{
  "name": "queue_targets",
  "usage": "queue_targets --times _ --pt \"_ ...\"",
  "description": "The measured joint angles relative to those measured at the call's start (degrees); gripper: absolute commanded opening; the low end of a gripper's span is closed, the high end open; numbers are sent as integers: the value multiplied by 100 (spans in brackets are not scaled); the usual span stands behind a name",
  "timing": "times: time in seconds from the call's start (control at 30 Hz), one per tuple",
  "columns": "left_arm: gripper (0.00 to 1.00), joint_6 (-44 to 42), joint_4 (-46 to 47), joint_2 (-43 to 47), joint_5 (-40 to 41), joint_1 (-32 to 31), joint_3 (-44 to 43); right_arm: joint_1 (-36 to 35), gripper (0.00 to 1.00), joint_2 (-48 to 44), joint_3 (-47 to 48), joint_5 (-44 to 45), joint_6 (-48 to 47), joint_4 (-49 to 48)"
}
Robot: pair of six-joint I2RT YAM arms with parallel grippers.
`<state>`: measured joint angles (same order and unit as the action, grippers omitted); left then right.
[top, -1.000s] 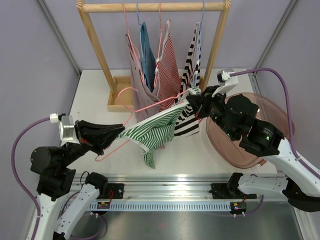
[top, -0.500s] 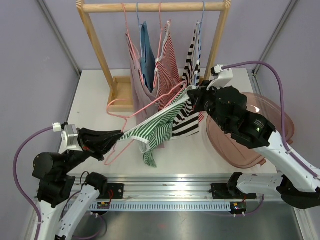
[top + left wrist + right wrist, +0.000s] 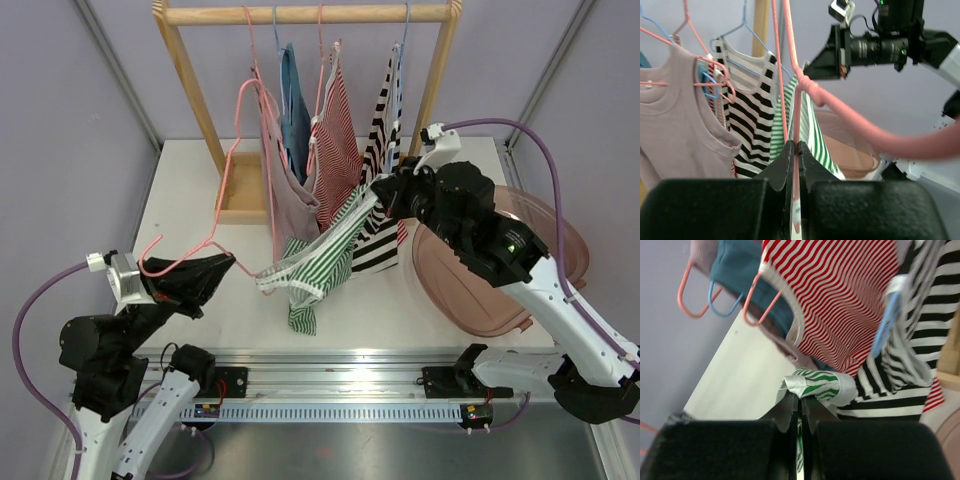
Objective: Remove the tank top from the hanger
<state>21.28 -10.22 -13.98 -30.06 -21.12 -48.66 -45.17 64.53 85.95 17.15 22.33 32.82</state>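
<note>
The green-and-white striped tank top (image 3: 318,258) stretches from the pink hanger to my right gripper (image 3: 376,190), which is shut on its strap (image 3: 816,384); its lower end droops to the table. My left gripper (image 3: 226,263) is shut on the wire of the pink hanger (image 3: 236,160), seen pinched between the jaws in the left wrist view (image 3: 796,150). The hanger stands tilted up, its far end near the rack's clothes. One hanger leg runs down beside the top's lower left edge; it is still threaded through.
A wooden clothes rack (image 3: 300,14) at the back holds mauve (image 3: 285,190), blue (image 3: 293,100), red-striped (image 3: 338,140) and black-and-white striped (image 3: 380,130) tops. A translucent pink tub (image 3: 545,290) sits at the right under my right arm.
My left gripper drew back to the left and the hanger swung upright. The green top, stretched between both grippers before, now stretches from the hanger to my right gripper.
</note>
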Motion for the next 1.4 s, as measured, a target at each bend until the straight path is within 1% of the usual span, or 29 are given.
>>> queue_targets --times 0.07,0.17,0.27,0.4,0.6,0.7,0.77,0.8,0.83,0.87,1.07,1.17,1.33,1.4 --pt "0 31 57 -2 243 2 0 7 0 -2 -181 -474 -2 -81" --pt "0 120 240 -2 608 0 0 7 0 -2 -413 -870 -2 -144" --pt "0 168 393 -33 997 2 -9 9 0 -4 -612 -1075 -42 -133" --pt "0 177 302 -293 1567 2 -232 9 0 -57 -918 -1333 -212 -17" --pt "0 164 -295 -793 2363 2 -966 20 0 -549 -1902 -2236 -363 111" --pt "0 164 -796 -1054 2774 2 -1438 20 0 -691 -2295 -2465 -367 127" --pt "0 170 -1128 -1211 2977 2 -1703 20 35 -660 -2535 -2557 -339 111" --pt "0 173 -1303 -1279 3040 2 -1812 20 54 -619 -2640 -2590 -304 107" --pt "0 184 -1499 -1349 3086 2 -1923 20 98 -551 -2726 -2612 -280 107" --pt "0 190 -1681 -1414 3126 2 -2020 20 100 -483 -2791 -2627 -273 105" --pt "0 227 -3014 -1950 3211 2 -2706 20 99 -251 -2940 -2568 -319 105" --pt "0 197 -3532 -2312 3235 2 -2990 20 100 -247 -2920 -2531 -328 105" --pt "0 20 -4129 -3289 3224 2 -3512 20 100 -240 -2804 -2465 -334 111" --pt "0 -52 -4225 -3661 3226 2 -3751 20 100 -245 -2756 -2426 -343 111"
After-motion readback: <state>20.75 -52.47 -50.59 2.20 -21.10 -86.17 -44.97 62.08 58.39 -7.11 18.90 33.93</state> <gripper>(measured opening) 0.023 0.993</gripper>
